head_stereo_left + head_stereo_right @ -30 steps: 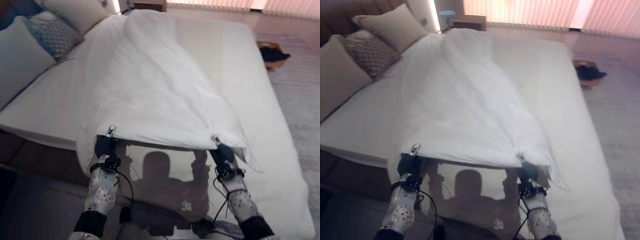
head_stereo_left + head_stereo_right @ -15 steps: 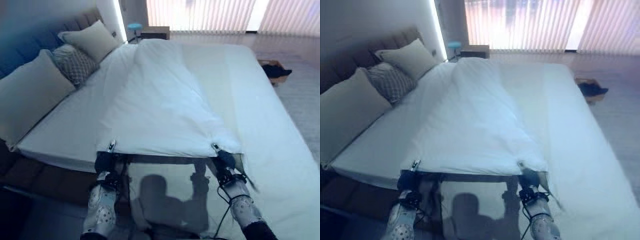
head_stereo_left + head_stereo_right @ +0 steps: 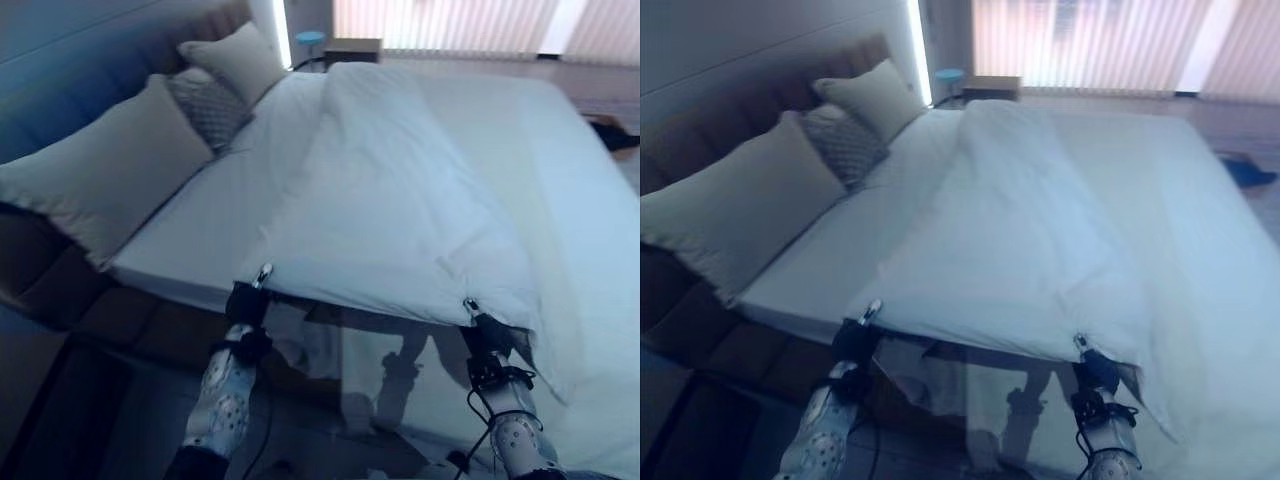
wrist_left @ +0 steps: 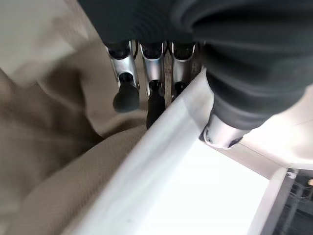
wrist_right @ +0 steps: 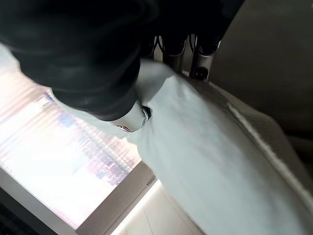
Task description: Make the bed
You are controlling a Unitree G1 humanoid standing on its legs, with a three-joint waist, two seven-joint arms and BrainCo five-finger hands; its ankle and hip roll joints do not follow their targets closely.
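Both robot hands are pinching the near edge of the duvet [image 3: 400,190], left robot hand [image 3: 247,298] on the near-left corner, right robot hand [image 3: 484,330] on the near-right, thumbs clamped over the hem and the edge lifted off the bed [image 3: 590,230]. The duvet's long axis runs from the near edge away toward the far side. Pillows [image 3: 110,175] line the left; blinds [image 3: 1090,45] cover the far window.

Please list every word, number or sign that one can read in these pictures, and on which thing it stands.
There are none. The white duvet, the pillows and the mattress bear no print. The left hand and right hand show no readable marking.
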